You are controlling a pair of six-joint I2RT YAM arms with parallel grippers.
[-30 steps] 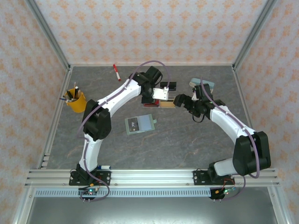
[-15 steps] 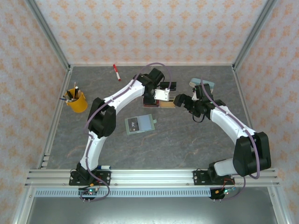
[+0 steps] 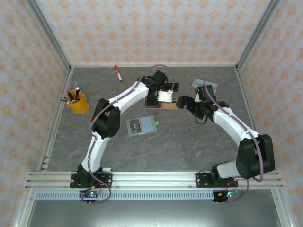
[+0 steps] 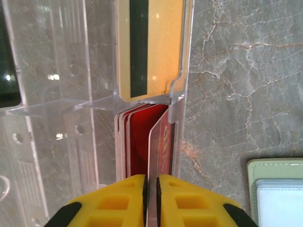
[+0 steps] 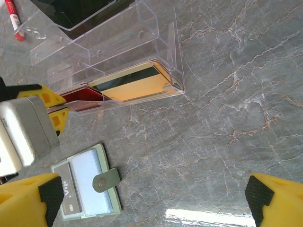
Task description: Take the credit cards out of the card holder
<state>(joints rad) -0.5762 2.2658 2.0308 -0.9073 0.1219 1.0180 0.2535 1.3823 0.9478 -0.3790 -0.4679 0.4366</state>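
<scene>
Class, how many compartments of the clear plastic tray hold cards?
2. One compartment of the clear plastic tray holds a tan-gold plastic card; the adjoining one holds red plastic cards, one between the left end effector's opening fingers. More cards may lie hidden underneath.

High overview, two close-ups
Top camera looks down over the whole counter (image 3: 189, 142) from behind its near edge; both wrist cameras sit close, sharing the clear tray (image 5: 118, 52) and card holder (image 5: 87, 187).

Lab test booth: aluminium frame (image 3: 151, 178), patterned panel walls (image 3: 151, 28), stone-look table (image 3: 180, 142).
</scene>
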